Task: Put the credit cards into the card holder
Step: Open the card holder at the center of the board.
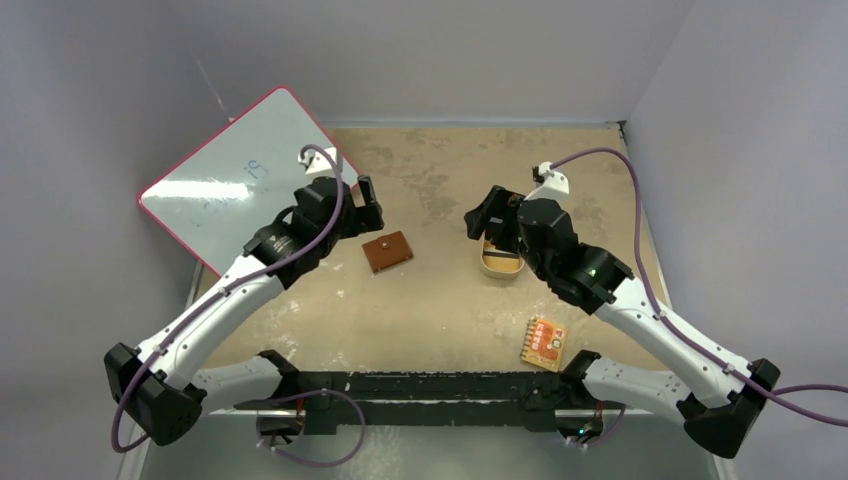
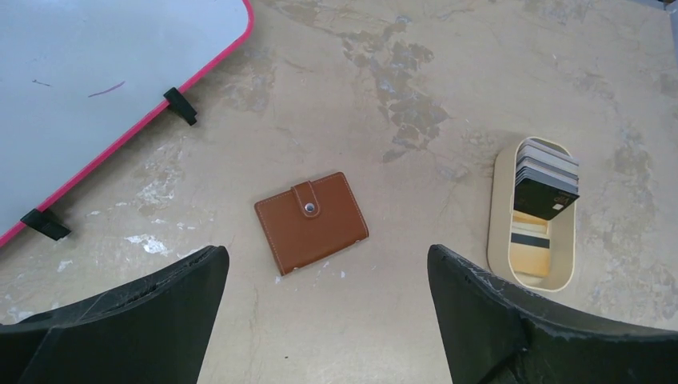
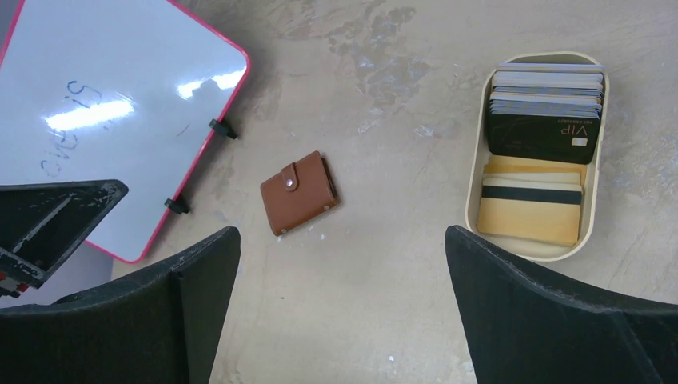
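Note:
The card holder, a small brown wallet, lies snapped closed on the table between the two arms. The credit cards stand as a black stack in the far end of a tan oval dish. The front card shows a small pale patch. My left gripper hovers open just left of and above the wallet, holding nothing. Open and empty too, my right gripper hangs over the dish's left side.
A pink-edged whiteboard leans at the back left. An orange-red patterned spiral notebook lies near the front right. Pale yellow cards with a black stripe lie flat in the dish's near end. Grey walls enclose the table.

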Controlling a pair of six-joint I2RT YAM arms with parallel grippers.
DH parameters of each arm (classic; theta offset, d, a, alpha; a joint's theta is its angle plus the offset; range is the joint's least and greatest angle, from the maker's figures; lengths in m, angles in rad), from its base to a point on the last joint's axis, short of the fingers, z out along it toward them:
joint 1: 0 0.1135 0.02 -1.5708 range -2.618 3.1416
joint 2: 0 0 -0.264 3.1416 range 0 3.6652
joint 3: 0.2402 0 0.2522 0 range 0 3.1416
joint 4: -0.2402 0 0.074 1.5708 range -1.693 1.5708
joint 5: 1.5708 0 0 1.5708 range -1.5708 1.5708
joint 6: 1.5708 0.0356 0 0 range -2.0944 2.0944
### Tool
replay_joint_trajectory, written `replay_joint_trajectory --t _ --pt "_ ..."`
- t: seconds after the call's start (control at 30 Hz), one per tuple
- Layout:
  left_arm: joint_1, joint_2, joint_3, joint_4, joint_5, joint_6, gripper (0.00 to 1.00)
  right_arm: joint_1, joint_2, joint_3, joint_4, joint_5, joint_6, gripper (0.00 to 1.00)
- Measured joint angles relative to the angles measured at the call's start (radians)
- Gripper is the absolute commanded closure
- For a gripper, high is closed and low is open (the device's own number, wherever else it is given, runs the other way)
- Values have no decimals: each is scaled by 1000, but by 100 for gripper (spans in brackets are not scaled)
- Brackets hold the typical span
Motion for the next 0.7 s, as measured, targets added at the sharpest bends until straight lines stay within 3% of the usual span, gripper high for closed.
replay_joint_trajectory --t 0.2,0.53,0.7 --pt "0 66 0 -2 -45 -27 12 0 1 0 0 0 0 1" --pt "70 253 -76 47 -30 -122 41 0 14 0 2 -3 -5 1" --pt "91 303 -98 86 1 -148 45 0 14 0 18 -5 -20 1"
